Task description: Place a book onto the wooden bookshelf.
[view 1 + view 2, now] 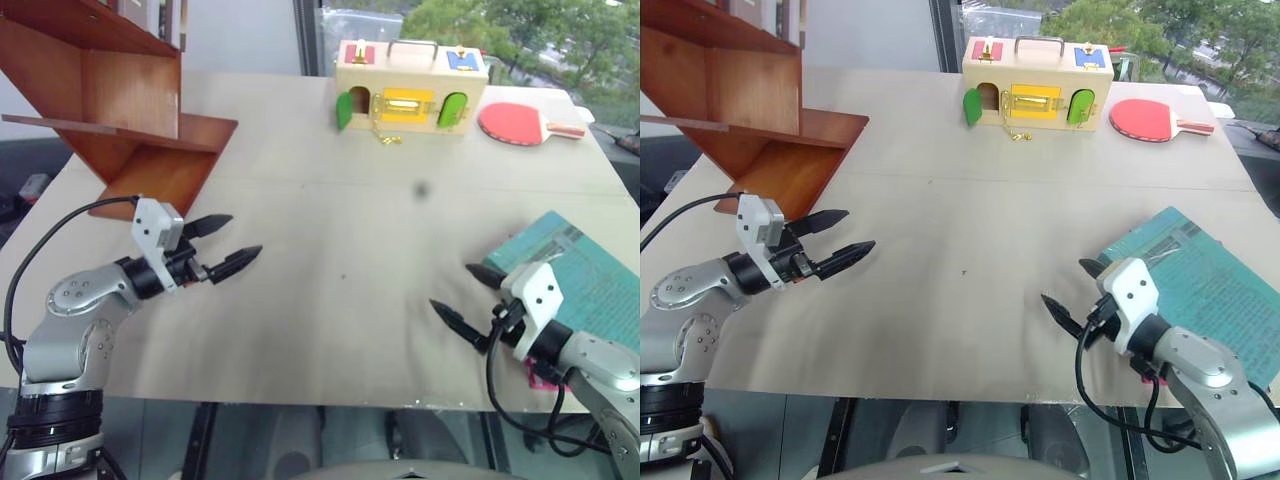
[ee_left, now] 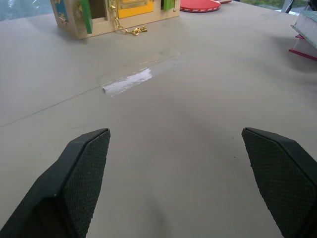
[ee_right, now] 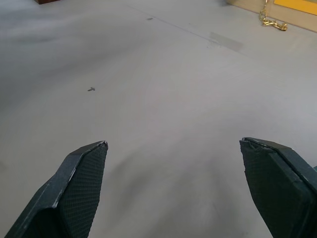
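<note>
- The book [image 1: 1210, 290], a large flat teal-green paperback with a glossy cover and fine dark lines of text, lies flat at the near right corner of the pale grey table [image 1: 970, 230], on top of a magenta-pink book whose edge peeks out underneath.
- The right gripper [image 1: 1072, 291] hovers just beside the book's near left edge, its two black fingers spread wide, holding nothing.
- The left gripper [image 1: 228, 243] hangs over the table's left side, fingers likewise released and empty, well apart from the book.
- The reddish-brown polished wooden bookshelf [image 1: 120, 110] with slanted boards stands at the far left.
- A pale wooden toy box with coloured doors [image 1: 410, 88] and a red table-tennis paddle [image 1: 522, 124] sit along the far edge.
</note>
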Robot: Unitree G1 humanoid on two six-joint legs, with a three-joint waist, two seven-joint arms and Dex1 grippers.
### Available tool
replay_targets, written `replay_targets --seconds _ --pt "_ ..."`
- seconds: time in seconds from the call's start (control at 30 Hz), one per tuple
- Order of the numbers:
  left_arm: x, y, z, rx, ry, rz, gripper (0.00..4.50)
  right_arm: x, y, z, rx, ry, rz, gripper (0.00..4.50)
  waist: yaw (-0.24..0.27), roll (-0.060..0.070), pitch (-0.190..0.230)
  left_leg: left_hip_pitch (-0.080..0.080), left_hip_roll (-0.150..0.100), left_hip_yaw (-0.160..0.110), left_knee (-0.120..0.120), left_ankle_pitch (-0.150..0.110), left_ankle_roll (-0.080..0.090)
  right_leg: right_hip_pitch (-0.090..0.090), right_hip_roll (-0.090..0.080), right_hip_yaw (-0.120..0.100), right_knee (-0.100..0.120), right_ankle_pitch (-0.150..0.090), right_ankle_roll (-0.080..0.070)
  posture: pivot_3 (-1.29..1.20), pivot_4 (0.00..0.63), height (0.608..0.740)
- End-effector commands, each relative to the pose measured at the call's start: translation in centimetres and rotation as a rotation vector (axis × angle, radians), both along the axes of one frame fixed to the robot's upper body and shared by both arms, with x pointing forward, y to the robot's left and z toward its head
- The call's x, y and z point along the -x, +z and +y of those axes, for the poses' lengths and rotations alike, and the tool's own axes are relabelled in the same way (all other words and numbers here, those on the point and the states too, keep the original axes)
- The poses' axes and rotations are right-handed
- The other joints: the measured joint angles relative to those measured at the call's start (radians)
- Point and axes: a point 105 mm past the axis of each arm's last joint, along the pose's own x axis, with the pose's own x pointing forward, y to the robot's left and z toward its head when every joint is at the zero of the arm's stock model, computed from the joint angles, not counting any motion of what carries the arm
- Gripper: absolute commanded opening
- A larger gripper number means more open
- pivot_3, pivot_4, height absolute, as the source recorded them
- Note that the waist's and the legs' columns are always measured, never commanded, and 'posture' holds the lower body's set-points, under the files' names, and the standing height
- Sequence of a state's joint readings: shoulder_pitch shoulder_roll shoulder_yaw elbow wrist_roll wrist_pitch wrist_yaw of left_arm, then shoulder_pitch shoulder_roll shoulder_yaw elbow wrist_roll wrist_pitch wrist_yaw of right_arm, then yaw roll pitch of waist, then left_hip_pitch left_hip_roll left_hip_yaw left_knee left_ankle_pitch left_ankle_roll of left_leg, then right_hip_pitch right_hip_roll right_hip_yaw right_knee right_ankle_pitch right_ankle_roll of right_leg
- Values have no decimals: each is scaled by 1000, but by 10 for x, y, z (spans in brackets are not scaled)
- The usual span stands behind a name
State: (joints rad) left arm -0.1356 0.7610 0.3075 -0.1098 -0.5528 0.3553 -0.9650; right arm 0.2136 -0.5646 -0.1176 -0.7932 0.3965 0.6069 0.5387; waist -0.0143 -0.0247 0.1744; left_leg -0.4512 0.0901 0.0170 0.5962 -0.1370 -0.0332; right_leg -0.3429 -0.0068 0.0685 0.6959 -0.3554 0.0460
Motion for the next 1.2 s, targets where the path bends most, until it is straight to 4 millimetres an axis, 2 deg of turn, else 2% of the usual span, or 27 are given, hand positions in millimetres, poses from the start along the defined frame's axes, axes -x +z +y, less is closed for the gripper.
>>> replay_targets --seconds 0.03,0.1,0.2,0.33,0.43,0.5,0.6,0.67,0.7,0.8,0.87,0.9,0.97,1.07,1.2 --pt "2 20 -7 -7 -43 -71 4463 0 16 7 -16 19 -64 4500 0 0 0 0 0 0 0 0 0 0 0 0 0 0 0 0 150 740" --pt "6 25 -19 0 -99 -82 4463 0 21 16 -47 49 -74 4500 0 0 0 0 0 0 0 0 0 0 0 0 0 0 0 0 150 740" --pt "8 26 -24 -10 -126 -87 4463 -1 22 21 -40 79 -77 4500 0 0 0 0 0 0 0 0 0 0 0 0 0 0 0 0 150 740" --pt "11 25 -27 -14 -142 -83 4463 -4 22 22 -29 70 -79 4500 0 0 0 0 0 0 0 0 0 0 0 0 0 0 0 0 150 740" --pt "18 23 -44 0 -236 -60 4463 -12 31 13 -40 11 -93 4500 0 0 0 0 0 0 0 0 0 0 0 0 0 0 0 0 150 740" --pt "26 24 -66 12 -353 -50 4463 -18 46 -10 33 -102 -153 4500 3 0 0 0 0 0 0 0 0 0 0 0 0 0 0 0 150 740" --pt "28 21 -85 -7 -453 -50 4500 4 54 -21 15 44 -71 3697 12 0 0 -1 -1 0 1 0 1 0 -2 0 0 0 0 0 150 740" --pt "28 18 -95 -11 -508 -55 4500 13 56 -42 42 6 -32 2845 15 0 0 -1 -1 0 1 -1 1 1 -1 -1 0 0 0 0 150 740" --pt "28 16 -100 -8 -535 -57 4500 19 56 -55 59 -28 -11 2628 13 0 0 -1 -1 0 1 -1 1 1 0 0 0 0 0 0 150 740" --pt "27 13 -109 -10 -592 -64 4500 30 58 -86 109 -146 21 1263 13 1 0 -2 -1 0 1 -1 1 1 1 0 -1 0 0 0 150 740" --pt "26 11 -115 -12 -637 -67 4500 37 58 -120 170 -291 25 272 10 1 0 -1 -1 0 1 -1 1 1 1 0 -1 0 0 0 150 740" --pt "24 11 -117 -14 -652 -70 4500 40 59 -135 183 -353 31 22 6 1 0 -1 -1 0 2 -1 1 1 1 0 -1 0 0 0 150 740" --pt "20 12 -118 -14 -660 -77 4500 49 58 -157 199 -440 57 22 1 1 0 0 -1 0 3 -1 2 1 1 1 0 0 0 0 150 740" --pt "15 8 -120 -11 -664 -74 4500 76 48 -206 345 -630 132 22 2 2 -1 0 -1 0 3 -1 2 2 0 1 0 0 1 0 150 740" --pt "16 4 -120 -10 -668 -70 4500 94 38 -231 446 -726 213 22 -3 2 -1 0 -1 0 2 -1 2 1 1 1 -1 0 0 0 150 740"
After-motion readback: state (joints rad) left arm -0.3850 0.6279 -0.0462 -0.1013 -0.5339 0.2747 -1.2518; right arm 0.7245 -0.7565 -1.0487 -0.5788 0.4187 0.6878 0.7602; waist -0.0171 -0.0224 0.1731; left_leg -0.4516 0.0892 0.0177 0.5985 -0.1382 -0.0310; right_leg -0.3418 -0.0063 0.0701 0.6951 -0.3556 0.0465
